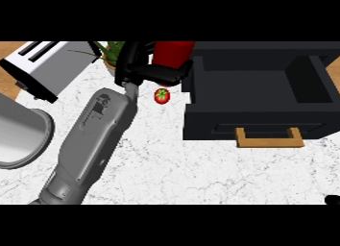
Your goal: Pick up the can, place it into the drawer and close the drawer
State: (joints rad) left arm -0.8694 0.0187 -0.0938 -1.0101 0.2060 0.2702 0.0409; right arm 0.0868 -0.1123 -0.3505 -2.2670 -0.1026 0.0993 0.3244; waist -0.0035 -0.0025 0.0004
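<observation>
The red can (174,52) shows at the top centre, just left of the open drawer. My left hand (150,71) has its fingers curled round the can's lower part and hides some of it. The grey left forearm runs up to it from the lower left. The black drawer (258,120) stands pulled out at the right, its dark inside showing nothing in it, with a wooden handle (269,137) on its front. Only a black tip of my right hand (337,200) shows at the lower right edge.
A small red tomato (162,95) lies on the white marble counter (201,173) between the forearm and the drawer. A silver toaster (43,67) stands at the top left, a green plant (113,51) behind the hand, and a grey metal pot (13,129) at the left edge.
</observation>
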